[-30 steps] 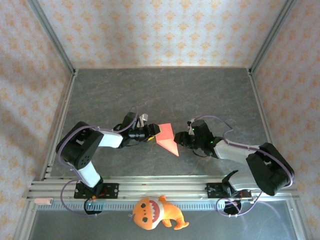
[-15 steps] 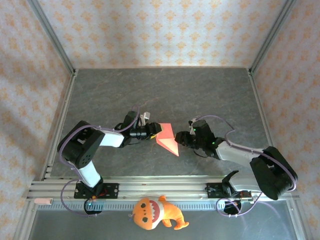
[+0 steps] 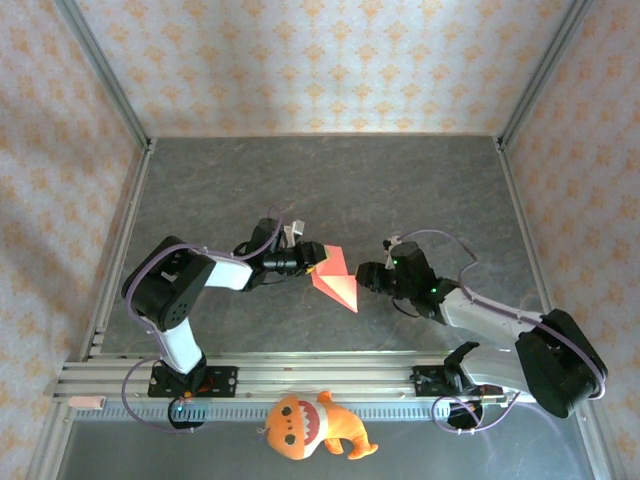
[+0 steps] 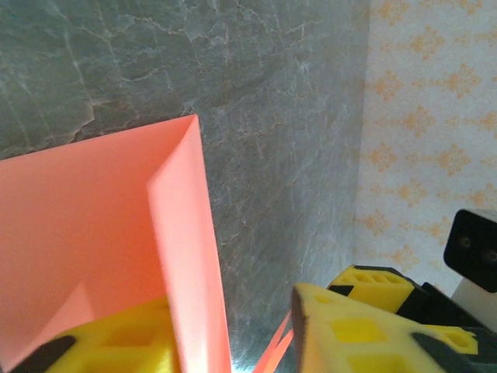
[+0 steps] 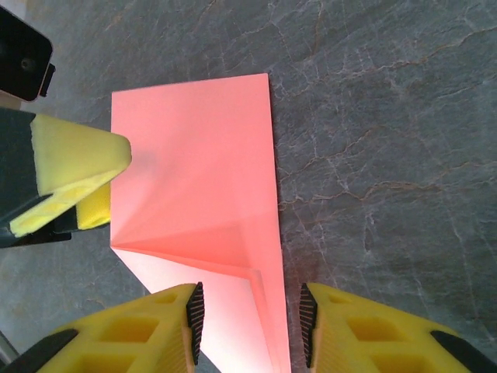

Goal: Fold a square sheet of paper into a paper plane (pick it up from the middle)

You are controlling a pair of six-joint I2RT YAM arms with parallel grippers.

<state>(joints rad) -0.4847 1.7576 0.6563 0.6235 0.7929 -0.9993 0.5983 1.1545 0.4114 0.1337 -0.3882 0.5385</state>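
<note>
The square sheet of paper (image 3: pixel 336 277), red-pink and partly folded to a point with creases, lies on the grey table between both grippers. My left gripper (image 3: pixel 312 262) reaches its upper left edge. In the left wrist view a raised flap of the paper (image 4: pixel 182 249) stands between the yellow fingers (image 4: pixel 357 330), with a gap left to the right finger. My right gripper (image 3: pixel 364 277) is at the paper's right side. In the right wrist view it (image 5: pixel 248 326) stands open astride the paper's (image 5: pixel 202 186) long straight edge, one pad over the sheet and one over bare table.
An orange plush toy (image 3: pixel 310 425) lies on the near rail below the arms. Metal frame posts (image 3: pixel 105 90) and patterned walls enclose the table (image 3: pixel 330 180). The left gripper's fingers (image 5: pixel 78 167) sit close to the right gripper.
The left gripper's jaws have narrowed around the paper's upper left edge and it has shifted slightly right. The right arm has stretched out lower; its jaws stay the same.
</note>
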